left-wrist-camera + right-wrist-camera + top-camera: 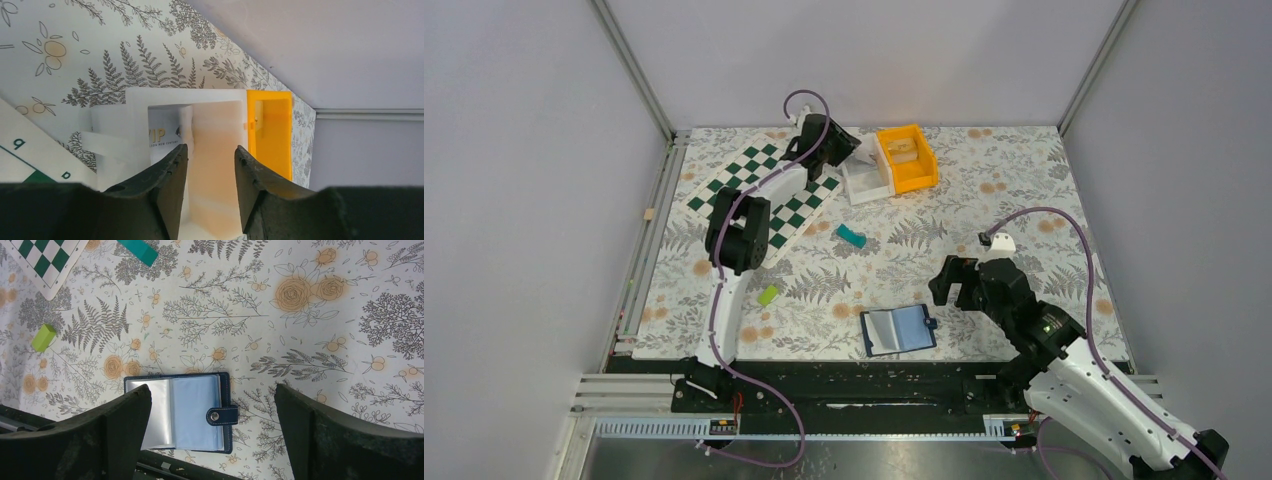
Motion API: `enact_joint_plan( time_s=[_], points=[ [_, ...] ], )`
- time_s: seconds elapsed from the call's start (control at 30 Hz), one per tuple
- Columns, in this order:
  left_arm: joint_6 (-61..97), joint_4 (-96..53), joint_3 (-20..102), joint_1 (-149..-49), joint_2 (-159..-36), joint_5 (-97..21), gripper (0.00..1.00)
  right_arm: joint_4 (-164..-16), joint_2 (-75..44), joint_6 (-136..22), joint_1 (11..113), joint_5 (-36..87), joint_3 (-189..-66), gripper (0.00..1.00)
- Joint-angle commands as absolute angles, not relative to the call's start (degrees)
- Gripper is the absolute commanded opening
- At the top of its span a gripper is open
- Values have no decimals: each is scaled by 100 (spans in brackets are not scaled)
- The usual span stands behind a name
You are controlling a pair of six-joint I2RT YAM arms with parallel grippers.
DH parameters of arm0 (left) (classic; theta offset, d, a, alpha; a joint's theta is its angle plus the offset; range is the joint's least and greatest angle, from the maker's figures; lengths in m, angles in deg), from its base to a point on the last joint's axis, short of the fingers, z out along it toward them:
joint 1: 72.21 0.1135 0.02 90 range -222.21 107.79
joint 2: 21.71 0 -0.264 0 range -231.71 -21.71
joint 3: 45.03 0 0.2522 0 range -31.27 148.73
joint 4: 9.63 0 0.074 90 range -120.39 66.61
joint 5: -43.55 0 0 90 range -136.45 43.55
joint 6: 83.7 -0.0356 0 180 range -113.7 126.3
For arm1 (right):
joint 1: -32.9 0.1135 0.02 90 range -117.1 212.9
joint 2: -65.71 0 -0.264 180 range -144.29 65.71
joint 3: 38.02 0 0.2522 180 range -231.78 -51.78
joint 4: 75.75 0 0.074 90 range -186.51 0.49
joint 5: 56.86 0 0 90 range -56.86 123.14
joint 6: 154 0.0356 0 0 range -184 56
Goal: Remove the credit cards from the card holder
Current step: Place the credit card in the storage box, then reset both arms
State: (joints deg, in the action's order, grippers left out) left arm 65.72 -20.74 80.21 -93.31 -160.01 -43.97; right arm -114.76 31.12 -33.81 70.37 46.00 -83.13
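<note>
The card holder (pixel 898 330) lies open on the floral table near the front edge, a navy bifold with a snap tab, one pale blue page and one glossy grey page (pixel 180 412). I cannot tell whether its sleeves hold credit cards. My right gripper (pixel 946 282) hovers just right of it and above it, wide open and empty (pixel 212 391). At the far back my left gripper (pixel 849 143) hangs over the white bin (pixel 135 107), jaws apart with nothing between them (pixel 211 156). A whitish card (pixel 162 134) printed "VIP" stands inside that bin, left of the fingers.
An orange bin (pixel 907 155) stands against the white bin (pixel 869 178) at the back. A green-and-white checkered mat (pixel 764 195) lies back left under the left arm. A teal block (pixel 851 236) and a green block (pixel 768 295) lie mid-table. Frame posts and walls enclose the table.
</note>
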Motion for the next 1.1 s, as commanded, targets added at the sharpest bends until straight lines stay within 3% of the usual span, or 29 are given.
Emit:
enact_joint_plan(
  time_s=[0.0,0.33,0.57,0.63,0.7,0.73,0.77,1.07],
  points=[
    [6317,-2330,8224,-9274,-15452,-4619,41,-11602,3211,-3439,6992,4683,-8570,100],
    [5954,-2931,8227,-9233,-14871,-4716,43,-11724,3116,-3443,6998,4427,-8607,99],
    [5340,-3756,7894,-9232,-13944,-4104,48,-12021,2992,-3309,6999,4257,-8732,99],
    [5113,-3815,7431,-9241,-13480,-3819,55,-12157,2990,-3194,6999,4326,-8806,100],
    [4848,-3832,6831,-9250,-12875,-3488,69,-12340,3022,-3023,6994,4485,-8901,100],
    [4717,-3875,6547,-9257,-12582,-3331,79,-12439,3061,-2972,6995,4560,-8953,100],
    [4576,-3957,6236,-9266,-12304,-3212,96,-12527,3107,-2943,6998,4648,-9044,99],
    [3542,-4427,3636,-9364,-9487,-2278,99,-13420,3911,-3276,6999,5042,-9903,99]
  ],
)
